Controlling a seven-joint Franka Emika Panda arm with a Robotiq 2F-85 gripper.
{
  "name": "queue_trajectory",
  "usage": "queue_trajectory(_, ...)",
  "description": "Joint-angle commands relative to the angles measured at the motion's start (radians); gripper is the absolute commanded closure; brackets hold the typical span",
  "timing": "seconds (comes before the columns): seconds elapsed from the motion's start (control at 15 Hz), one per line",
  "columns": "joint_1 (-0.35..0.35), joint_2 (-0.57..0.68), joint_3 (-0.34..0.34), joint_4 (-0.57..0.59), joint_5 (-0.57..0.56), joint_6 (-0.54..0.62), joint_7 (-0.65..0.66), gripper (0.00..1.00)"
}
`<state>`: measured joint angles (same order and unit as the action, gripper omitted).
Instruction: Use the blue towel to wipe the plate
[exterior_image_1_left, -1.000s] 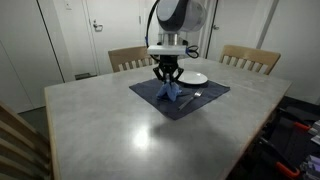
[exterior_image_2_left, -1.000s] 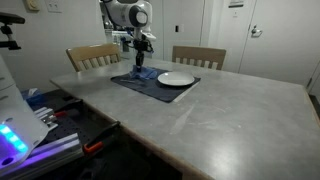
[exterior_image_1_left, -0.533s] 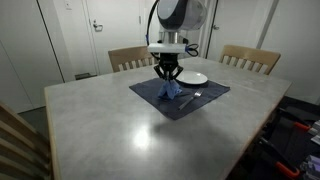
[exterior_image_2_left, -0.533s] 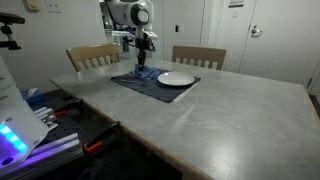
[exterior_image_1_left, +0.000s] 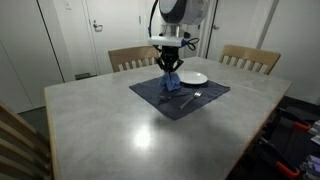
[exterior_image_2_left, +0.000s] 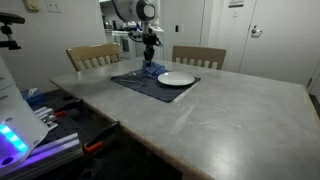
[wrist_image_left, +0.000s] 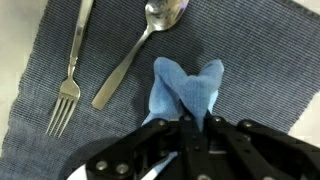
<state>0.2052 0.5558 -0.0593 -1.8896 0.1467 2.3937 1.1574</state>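
Wrist view: the blue towel (wrist_image_left: 185, 88) is held pinched at 1 end by the clenched gripper (wrist_image_left: 195, 122) and hung over the navy placemat (wrist_image_left: 265, 60), presumably for carrying to the white plate (exterior_image_1_left: 193, 78) just beside it; fork (wrist_image_left: 68, 75) and spoon (wrist_image_left: 140, 50) lie apart

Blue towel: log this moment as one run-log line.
tool: shut on blue towel | blue towel: hangs bunched over placemat | plate: apart from towel, not yet wiped
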Motion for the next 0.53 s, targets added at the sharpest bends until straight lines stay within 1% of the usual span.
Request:
queue_trajectory(0.0, -0.031, -0.001, 0.002, 0.038, 0.009, -0.016, 0.023, 0.98)
queue_trajectory(0.47, -0.068, 0.019, -0.016, 0.117, -0.007, -0.042, 0.023, 0.98)
